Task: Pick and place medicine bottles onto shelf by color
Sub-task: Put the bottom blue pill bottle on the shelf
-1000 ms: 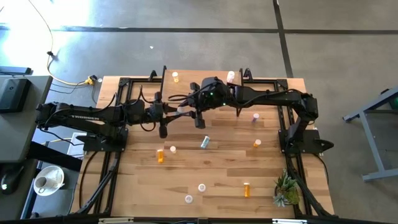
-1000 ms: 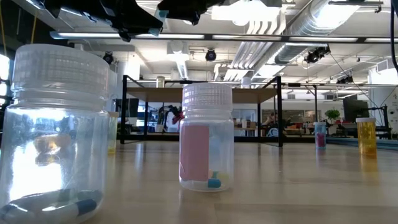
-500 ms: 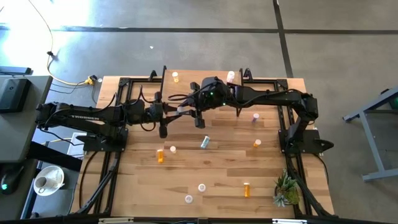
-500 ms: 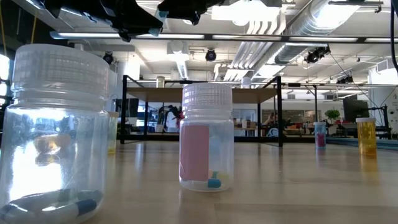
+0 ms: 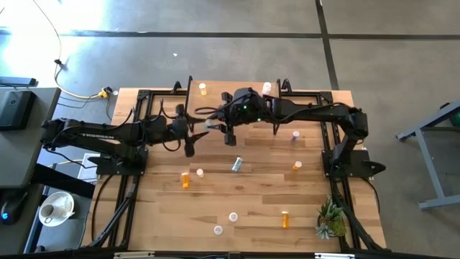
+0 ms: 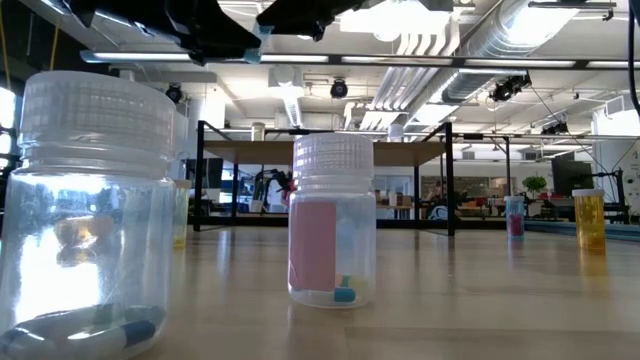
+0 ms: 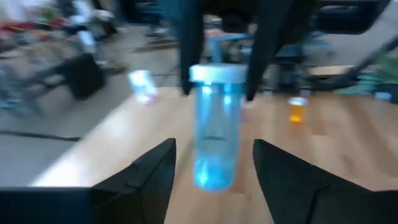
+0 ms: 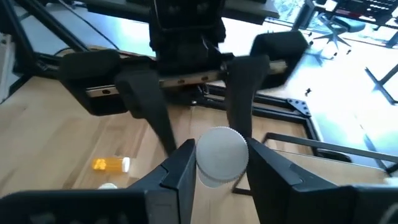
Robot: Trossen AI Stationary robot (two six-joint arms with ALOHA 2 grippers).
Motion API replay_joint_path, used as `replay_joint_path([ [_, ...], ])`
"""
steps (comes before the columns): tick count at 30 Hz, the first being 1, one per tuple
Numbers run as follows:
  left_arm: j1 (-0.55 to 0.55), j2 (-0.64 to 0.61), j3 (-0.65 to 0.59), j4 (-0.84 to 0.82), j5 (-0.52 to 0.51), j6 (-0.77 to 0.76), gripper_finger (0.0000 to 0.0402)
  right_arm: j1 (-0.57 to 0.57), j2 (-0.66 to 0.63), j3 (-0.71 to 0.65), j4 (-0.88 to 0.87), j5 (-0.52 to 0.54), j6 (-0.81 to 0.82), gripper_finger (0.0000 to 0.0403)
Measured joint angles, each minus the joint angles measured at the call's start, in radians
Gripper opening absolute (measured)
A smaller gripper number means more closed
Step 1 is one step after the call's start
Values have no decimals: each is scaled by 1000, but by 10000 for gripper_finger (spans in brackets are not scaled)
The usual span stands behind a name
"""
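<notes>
A light blue medicine bottle (image 7: 214, 134) with a white cap (image 8: 221, 155) hangs in the air over the far middle of the table. My right gripper (image 5: 226, 131) (image 8: 219, 163) is shut on it. My left gripper (image 5: 192, 135) (image 7: 214, 180) is open. It comes level from the table's left, with one finger on each side of the bottle's body and a gap on both sides. The shelf (image 6: 400, 152) stands at the table's far edge. Other bottles stand scattered on the table, among them an orange one (image 5: 185, 180) and a pink one (image 5: 295, 134). My right gripper pinches the bottle's white cap (image 8: 231, 144) between its two fingers (image 8: 181, 167), one on each side of the cap. The fingers come from the right, nearer level than down. The bottle hangs upright below them, cap up, clear of the table.
A bottle lies on its side at mid-table (image 5: 236, 165). Orange bottles (image 5: 297, 165) (image 5: 285, 218) and white-capped ones (image 5: 233, 216) (image 5: 218, 229) stand toward the near side. Two bottles (image 5: 203, 88) (image 5: 267, 88) stand at the far edge. A small plant (image 5: 330, 219) is at the near right corner.
My left gripper has opened around the bottle held by my right gripper. The bottle has passed from the left gripper to the right gripper.
</notes>
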Motion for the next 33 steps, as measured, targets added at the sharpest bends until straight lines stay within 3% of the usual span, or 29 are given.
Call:
replay_joint_path([
  [4, 0, -63, 0, -19, -129, 48, 215, -30, -26, 0, 1, 1, -1, 111],
  [8, 0, -137, 0, -62, -141, 48, 214, -76, -56, 0, 16, 11, -2, 111],
  [13, 0, -211, 0, -143, -135, 48, 212, -152, -62, 53, -6, 125, -26, 110],
  [18, 0, -249, 0, -267, -20, -9, 212, -246, -66, 148, -72, 134, -21, 110],
  [24, 0, -247, -47, -249, 178, -59, 212, -355, -55, 193, -100, 86, 34, 110],
  [33, 1, -246, -162, -85, 217, -146, 212, -425, 53, 193, -178, 10, 130, 110],
])
